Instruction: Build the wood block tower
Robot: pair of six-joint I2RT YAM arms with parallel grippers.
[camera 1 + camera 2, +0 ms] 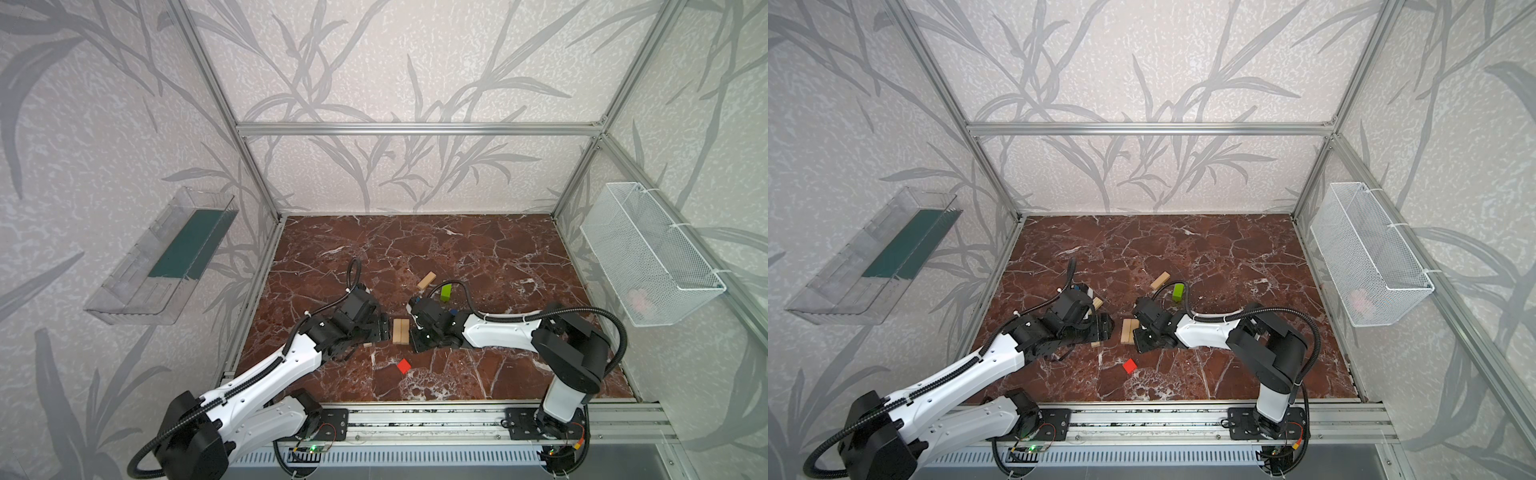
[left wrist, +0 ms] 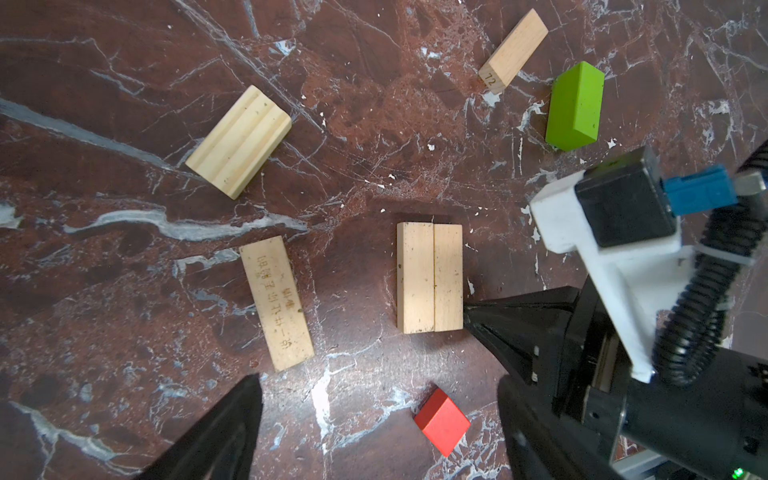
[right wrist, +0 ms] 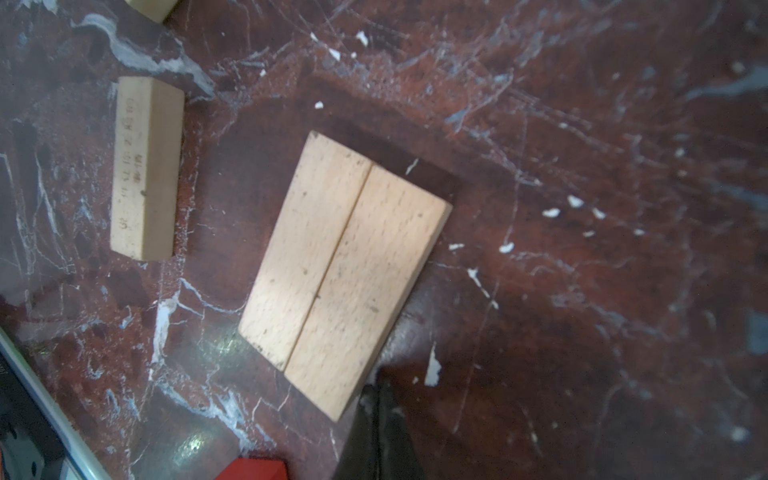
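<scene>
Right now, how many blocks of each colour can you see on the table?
Pale blocks: 5 (ridged block, printed plank, numbered plank, pair of planks)
Green block: 1
Red cube: 1
Total: 7. More may lie hidden.

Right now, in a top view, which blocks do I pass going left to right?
Half-hidden pale plank → pair of pale planks → single pale plank → green block. The red cube lines up with the pair, so it's skipped.
</scene>
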